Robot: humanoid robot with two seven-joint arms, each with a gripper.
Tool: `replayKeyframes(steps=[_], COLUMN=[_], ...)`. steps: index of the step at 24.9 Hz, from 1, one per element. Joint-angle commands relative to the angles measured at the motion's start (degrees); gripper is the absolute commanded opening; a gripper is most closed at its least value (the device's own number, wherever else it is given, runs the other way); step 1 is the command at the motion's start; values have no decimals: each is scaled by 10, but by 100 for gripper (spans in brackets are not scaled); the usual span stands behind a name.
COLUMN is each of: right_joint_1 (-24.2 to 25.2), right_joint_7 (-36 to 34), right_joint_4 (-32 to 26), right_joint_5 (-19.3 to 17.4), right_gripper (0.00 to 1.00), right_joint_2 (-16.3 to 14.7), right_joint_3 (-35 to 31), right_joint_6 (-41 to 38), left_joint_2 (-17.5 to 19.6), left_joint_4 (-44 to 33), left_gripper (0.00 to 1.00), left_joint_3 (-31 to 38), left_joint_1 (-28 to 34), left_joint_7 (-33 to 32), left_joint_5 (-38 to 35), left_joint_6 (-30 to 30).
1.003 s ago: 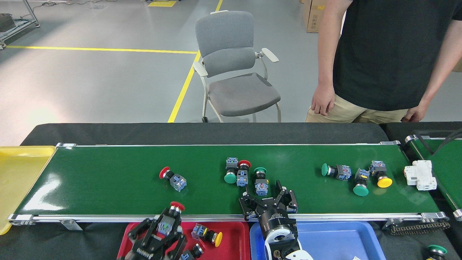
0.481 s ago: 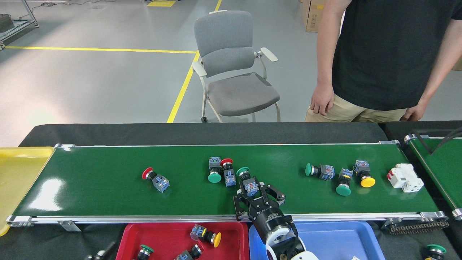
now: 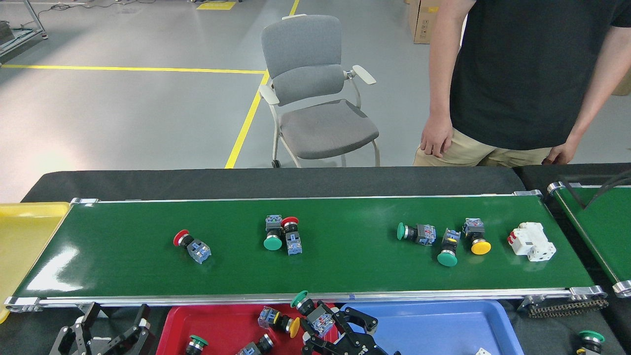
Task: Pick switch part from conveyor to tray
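Glossy green conveyor — silver metal rails, smooth plastic red tray.

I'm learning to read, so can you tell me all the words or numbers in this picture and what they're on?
No words or numbers here can be read.
Cardboard box: a yellow label, its print too small to read.
White breaker on the conveyor: any markings are too blurred.
Yellow lines on the floor: just stripes, no words.
Green switch held in the right gripper: no print visible.
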Motion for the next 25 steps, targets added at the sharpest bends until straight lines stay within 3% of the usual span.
replayKeyframes(steps=[1, 5, 8, 12, 15, 20, 22, 24, 25], right_joint_1=[-4, -8, -29, -25, 9, 86, 108, 115, 115], right_joint_7=[9, 6, -5, -69, -90, -136, -144, -146, -145], right_joint_4=[-8, -20, -25, -25, -29, -44, -57, -59, -59], right_joint_5=[-1, -2, -1, -1, -2, -2, -2, -2, -2], right_gripper=[99, 99, 98, 99, 99, 99, 99, 99, 99], right_joint_2=[5, 16, 24, 7, -19, -24, -24, -24, -24], right_joint_3=[-2, -22, -63, -73, -84, -89, -96, -99, -99], right_joint_6=[8, 49, 161, 298, 335, 335, 335, 335, 335], left_joint_2=[5, 5, 7, 9, 25, 55, 67, 81, 85], left_joint_4=[26, 95, 132, 176, 214, 331, 381, 396, 397], left_gripper=[100, 100, 100, 100, 100, 97, 77, 35, 19], left_joint_3=[-17, -28, -28, -28, -33, -55, -65, -69, -69], left_joint_1=[-37, -97, -121, -148, -166, -238, -272, -277, -277], left_joint_7=[-6, -6, -6, -6, -6, 0, 8, 40, 60], left_joint_5=[-22, -68, -70, -71, -71, -71, -70, -63, -62], left_joint_6=[15, 56, 57, 73, 98, 196, 231, 222, 206])
